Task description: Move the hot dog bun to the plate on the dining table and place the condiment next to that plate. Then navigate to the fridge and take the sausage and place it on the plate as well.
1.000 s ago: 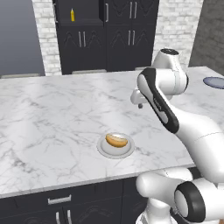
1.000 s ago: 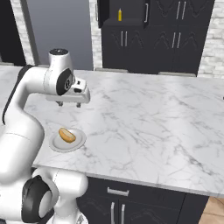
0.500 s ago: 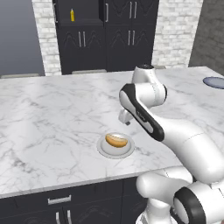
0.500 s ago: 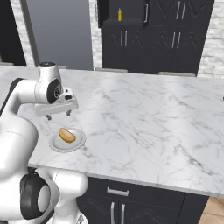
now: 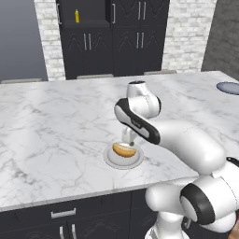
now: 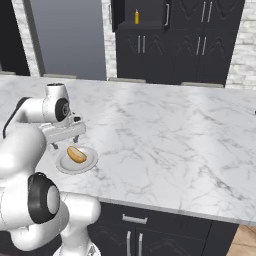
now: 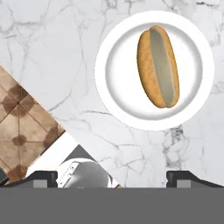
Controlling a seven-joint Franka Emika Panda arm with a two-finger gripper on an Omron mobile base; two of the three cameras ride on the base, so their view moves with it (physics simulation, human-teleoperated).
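Tool hovering over the bun
The tool (image 6: 64,142) is hanging spread just above the hot dog bun (image 7: 158,66), which is lying on the whitish dish (image 7: 113,87).

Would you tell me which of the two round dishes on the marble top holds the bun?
The whitish dish near the front edge, under the gripper, holds the hot dog bun; the blue-grey plate lies far right.

Golden-tan hot dog bun (image 7: 158,66) with paler split, whitish-grey dish (image 7: 113,74), grey-veined white marble dining table (image 5: 56,121).
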